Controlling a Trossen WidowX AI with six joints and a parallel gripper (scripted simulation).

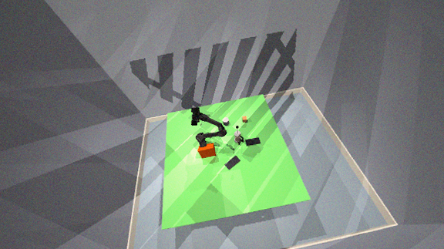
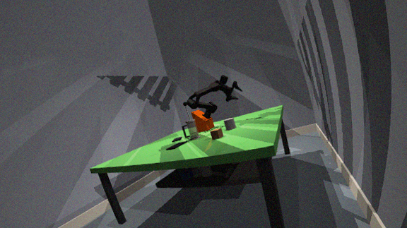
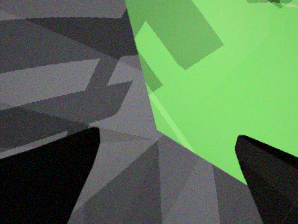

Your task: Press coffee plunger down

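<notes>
The coffee press stands upright on the green table, its thin plunger rod with the dark knob sticking up above the lid. In the top view it sits at about 3 o'clock from the arm's orange base, with 1 dark flat pad just beside it at 3 o'clock and another near it at 7 o'clock. A pale cylinder and a small orange-brown block lie toward 12 o'clock of the press, apart from it. The gripper is raised high over the far table edge, well apart from the press — in the exterior view it points away to 3 o'clock. Its jaws stand wide open with nothing between them; the wrist view shows both dark fingers framing only the table corner and grey floor.
</notes>
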